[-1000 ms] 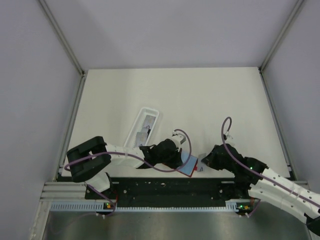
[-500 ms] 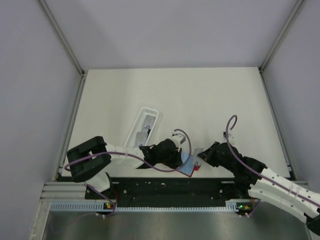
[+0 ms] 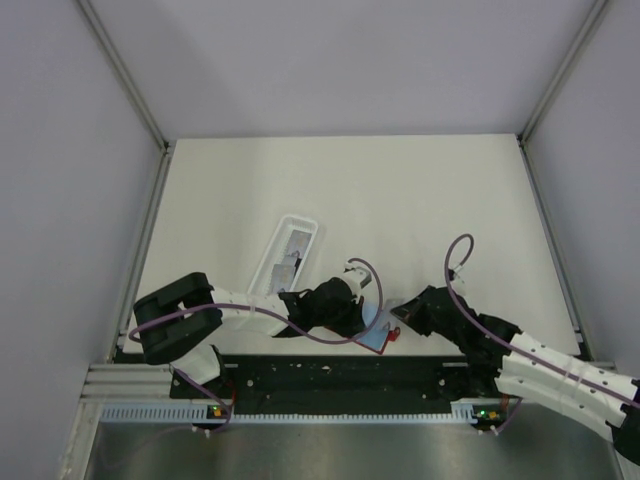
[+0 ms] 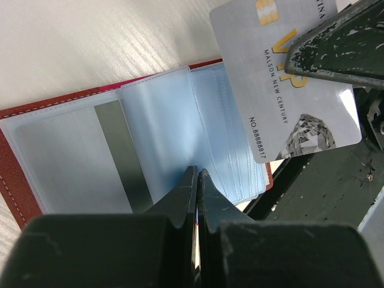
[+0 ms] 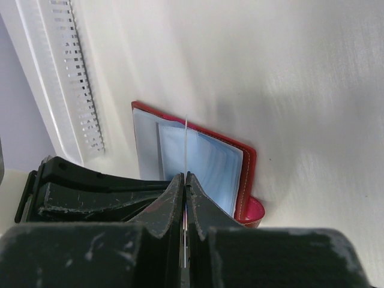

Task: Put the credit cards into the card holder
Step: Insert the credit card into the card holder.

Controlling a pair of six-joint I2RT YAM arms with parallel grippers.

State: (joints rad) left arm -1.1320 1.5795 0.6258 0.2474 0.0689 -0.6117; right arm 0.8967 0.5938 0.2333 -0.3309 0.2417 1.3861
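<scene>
Two grippers are meeting over the wallet (image 3: 377, 338) at the near edge of the table (image 3: 400, 200). From the top, the right gripper (image 3: 398, 313) is sitting closer to the wallet than it was a second ago. It has been sliding in from the right, while the left gripper (image 3: 360, 318) has not been moving and the wallet is lying in the same spot. The tray (image 3: 288, 255) is lying further back on the left, and nothing is touching it. From the left wrist, the left gripper is squeezed shut, with its tips pressing down on the clear pockets (image 4: 168, 126) and keeping the wallet open and flat. I cannot tell if it is pinching anything as well. One card (image 4: 282, 78) is hanging tilted over the far right corner of the open wallet, and a black finger of the right gripper is lying across it. A grey stripe (image 4: 123, 156) is showing inside the left pocket, maybe from a card already in there. From the right wrist, the right gripper is clamped tight on the card, which is showing only as a thin pale line pointing at the blue pockets. The card is sitting over the pockets but is not going inside one yet. I think the card is getting lined up to slide in, and its front edge is going to need to tip down and find a slot.
</scene>
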